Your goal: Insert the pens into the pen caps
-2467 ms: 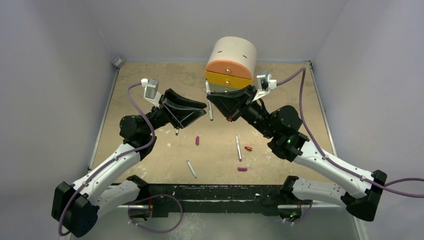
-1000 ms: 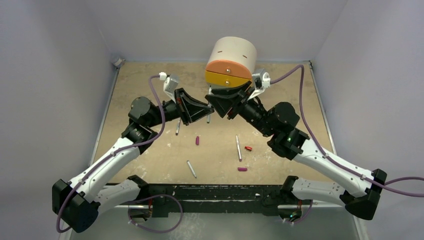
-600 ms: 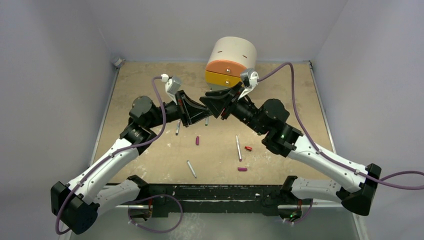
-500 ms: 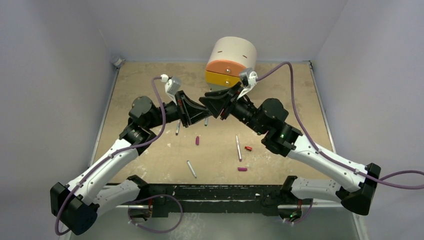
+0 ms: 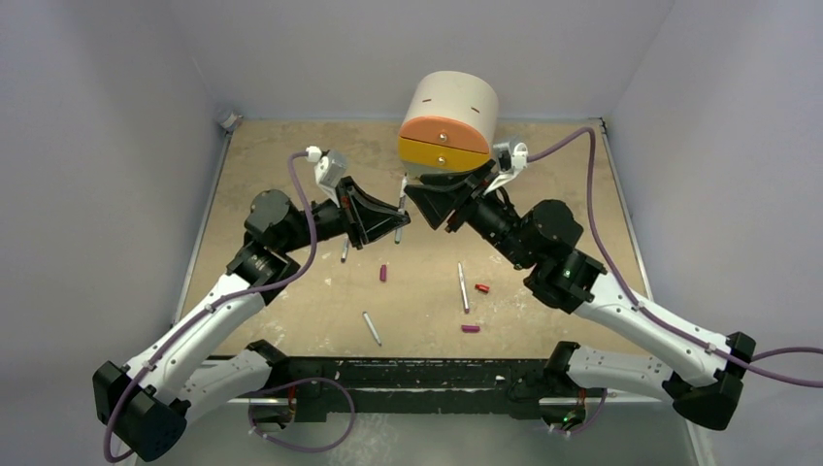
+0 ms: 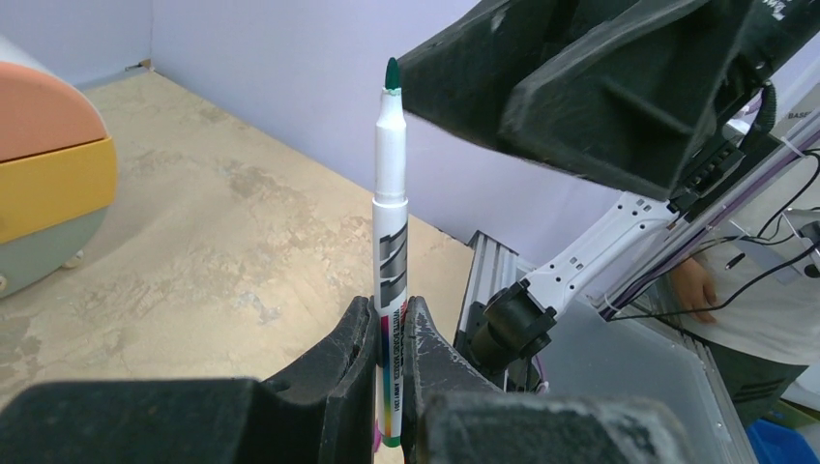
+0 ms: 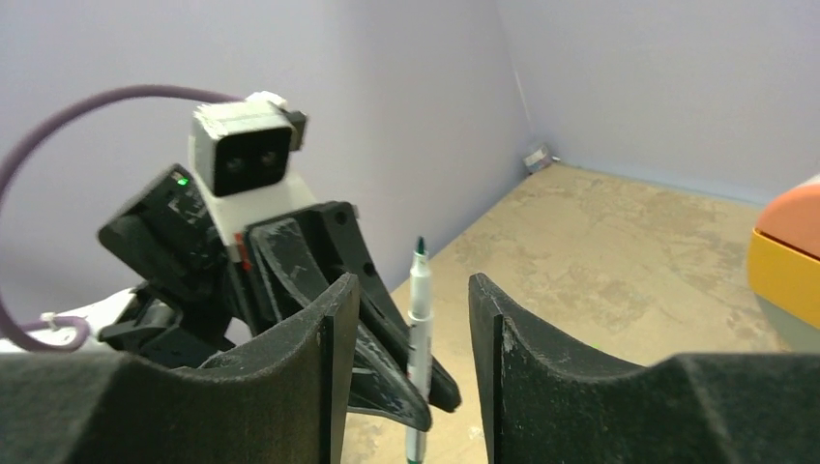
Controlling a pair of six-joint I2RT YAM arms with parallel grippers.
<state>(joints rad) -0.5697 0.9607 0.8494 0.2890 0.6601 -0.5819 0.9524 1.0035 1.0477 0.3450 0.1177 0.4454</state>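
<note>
Left gripper (image 6: 389, 324): pinching green-tipped pen (image 6: 391, 213), held upright above table (image 5: 291, 155) | Right gripper (image 7: 414, 290): jaws spread, facing pen tip, close | Red cap (image 5: 482, 288), magenta cap (image 5: 383, 273): lying on table.

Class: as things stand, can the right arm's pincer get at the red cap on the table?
Probably yes: the right pincer is open and empty, and the red cap lies uncovered near that arm.
</note>
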